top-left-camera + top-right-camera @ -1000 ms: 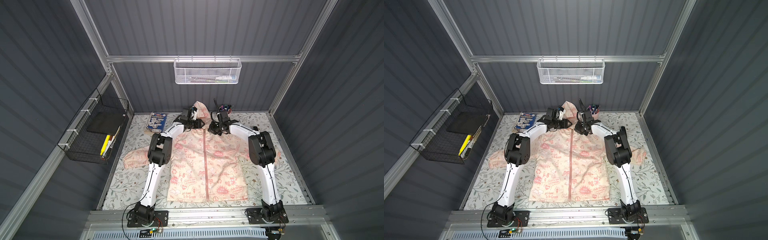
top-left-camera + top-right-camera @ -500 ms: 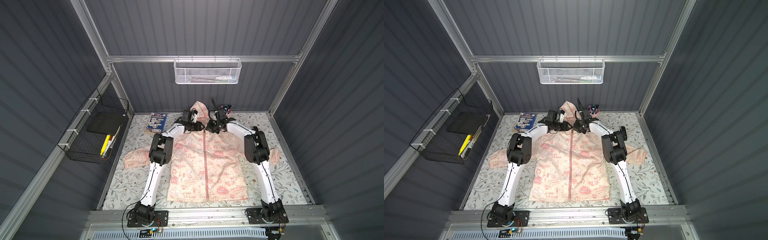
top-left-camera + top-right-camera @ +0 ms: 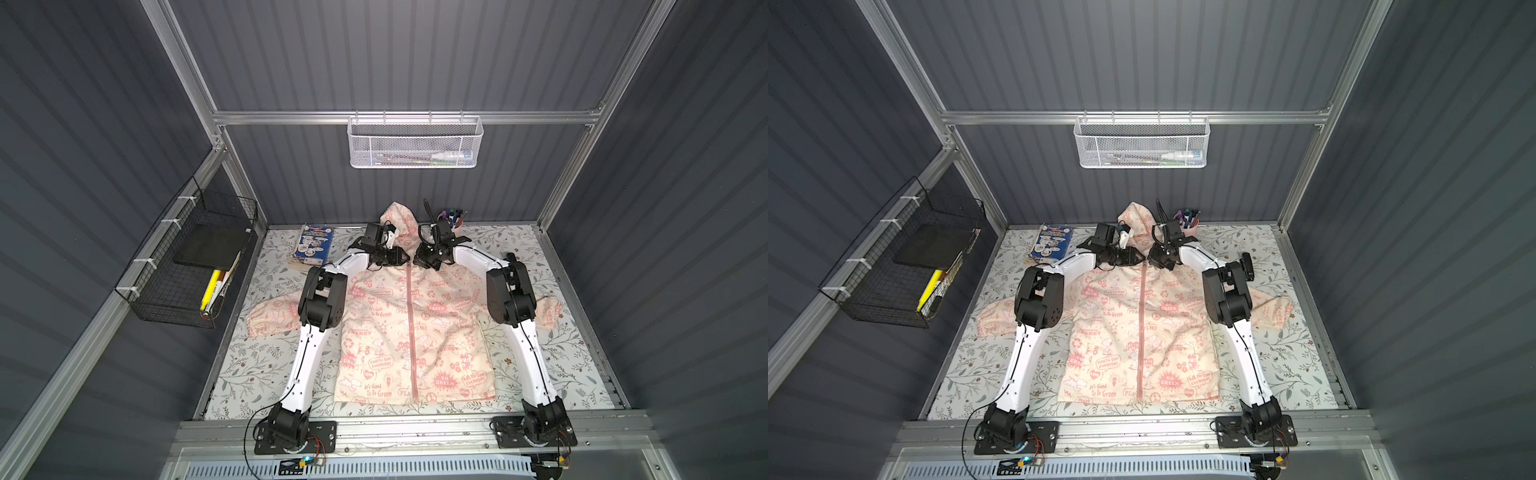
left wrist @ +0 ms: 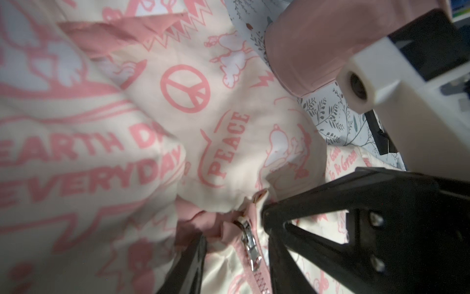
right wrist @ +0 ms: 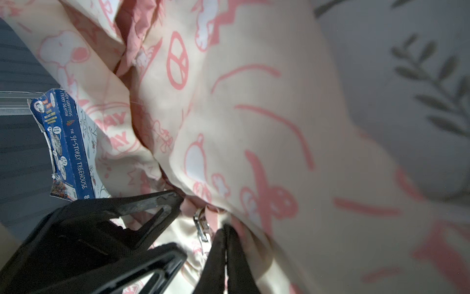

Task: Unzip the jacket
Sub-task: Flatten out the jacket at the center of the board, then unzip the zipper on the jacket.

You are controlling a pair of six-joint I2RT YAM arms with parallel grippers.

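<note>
Jacket (image 3: 411, 332) lay flat on the desk (image 3: 582, 353), front up, hem at the near edge, hood (image 3: 397, 216) at the far end, sleeves spread left and right. Same layout in both top views (image 3: 1142, 332). Pink zipper (image 3: 410, 324) was closed along the whole front.

Both tools met at the collar, at the far end of the zipper. Left tool (image 3: 402, 258) came in from the left and right tool (image 3: 419, 259) from the right, tips nearly touching.

Left wrist view: left tool (image 4: 236, 241) had jaws partly apart and straddled the metal zipper pull (image 4: 250, 244). I couldn't tell if it touched the pull. Right wrist view confirmed the gap in the left tool (image 5: 180, 225).

Right tool (image 5: 225, 229) was closed, fingers together, tips against the collar fabric just beside the pull (image 5: 201, 226). Couldn't tell if any fabric was pinched.

Book (image 3: 313, 245) sat far left of the hood, and a pink cup of pens (image 3: 455, 218) far right of it.
</note>
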